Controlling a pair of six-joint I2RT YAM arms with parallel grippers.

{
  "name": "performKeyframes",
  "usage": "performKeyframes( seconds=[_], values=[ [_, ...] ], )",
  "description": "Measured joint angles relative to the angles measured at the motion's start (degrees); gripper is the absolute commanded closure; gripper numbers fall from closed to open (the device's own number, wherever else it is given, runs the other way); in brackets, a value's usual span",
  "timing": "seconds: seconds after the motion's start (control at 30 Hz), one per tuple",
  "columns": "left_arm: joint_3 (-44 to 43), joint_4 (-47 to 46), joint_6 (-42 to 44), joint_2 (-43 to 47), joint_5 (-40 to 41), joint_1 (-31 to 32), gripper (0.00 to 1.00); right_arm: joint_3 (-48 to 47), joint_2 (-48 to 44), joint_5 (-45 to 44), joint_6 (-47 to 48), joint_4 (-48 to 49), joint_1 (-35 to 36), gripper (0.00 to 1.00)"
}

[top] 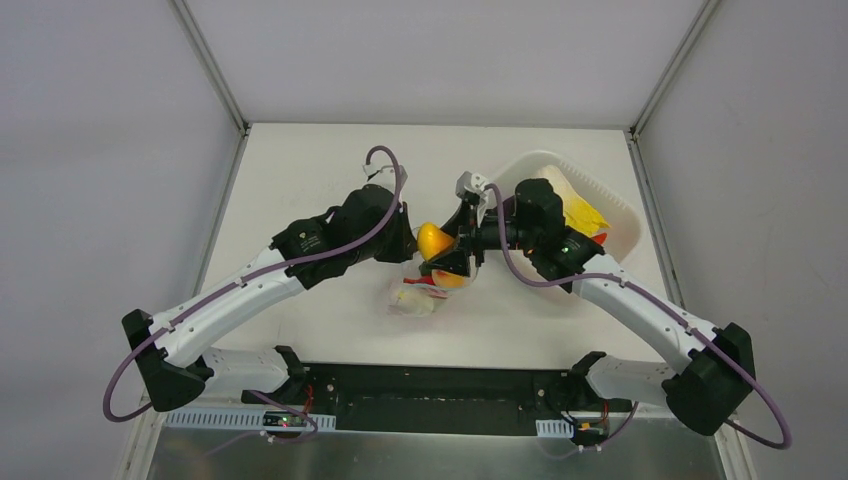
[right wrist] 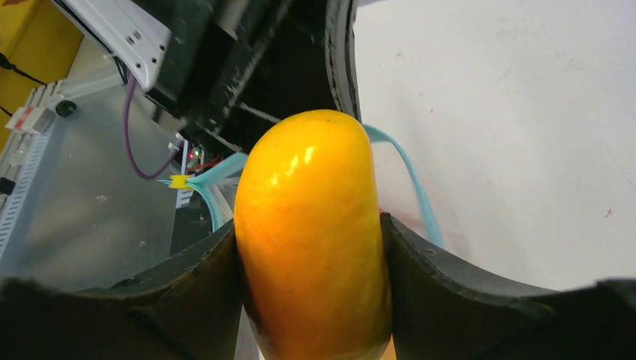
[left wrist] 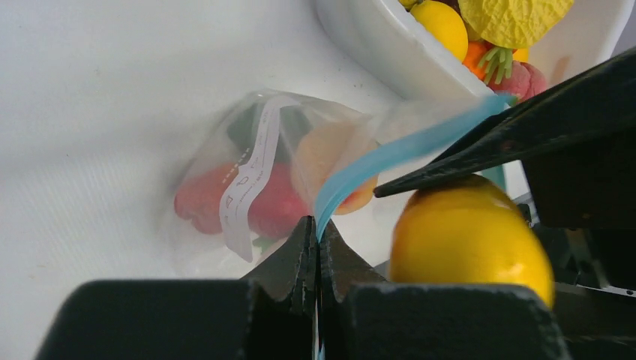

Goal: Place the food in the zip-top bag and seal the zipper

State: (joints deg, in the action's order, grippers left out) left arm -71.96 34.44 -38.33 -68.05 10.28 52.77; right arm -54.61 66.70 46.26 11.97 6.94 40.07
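My right gripper is shut on a glossy yellow-orange fruit, held above the table at the mouth of the zip-top bag. In the top view the fruit sits between the two wrists. My left gripper is shut on the bag's teal-blue zipper and holds that edge up. The zipper loops open behind the fruit. The clear bag holds a red food piece and an orange one.
A white tub stands at the right behind my right arm, with more food in it: a yellow fruit, a crinkly yellow piece and a red one. The tub's rim is close to the bag.
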Motion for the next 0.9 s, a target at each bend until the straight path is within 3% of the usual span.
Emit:
performKeyframes(
  seconds=[0.03, 0.1, 0.17, 0.47, 0.7, 0.9],
  values=[
    [0.00, -0.04, -0.11, 0.00, 0.04, 0.00, 1.00, -0.02, 0.70, 0.02, 0.79, -0.94, 0.00, 0.40],
    [0.00, -0.22, -0.28, 0.00, 0.15, 0.00, 1.00, -0.02, 1.22, 0.00, 2.47, -3.04, 0.00, 0.21],
    [0.00, -0.28, -0.48, 0.02, 0.35, -0.02, 1.00, -0.02, 0.68, 0.00, 4.24, -4.33, 0.00, 0.15],
    [0.00, -0.37, -1.09, 0.02, 0.72, -0.76, 1.00, -0.02, -6.62, -2.21, 6.56, -5.18, 0.09, 0.13],
    [0.13, -0.39, -1.09, 0.07, 0.74, -0.76, 1.00, -0.02, -8.26, -21.22, 4.28, -4.37, -1.29, 0.15],
    [0.55, -0.68, -1.09, 0.09, 0.72, -0.76, 1.00, -0.98, -3.06, -31.12, -7.37, -5.79, -16.17, 0.20]
  ],
)
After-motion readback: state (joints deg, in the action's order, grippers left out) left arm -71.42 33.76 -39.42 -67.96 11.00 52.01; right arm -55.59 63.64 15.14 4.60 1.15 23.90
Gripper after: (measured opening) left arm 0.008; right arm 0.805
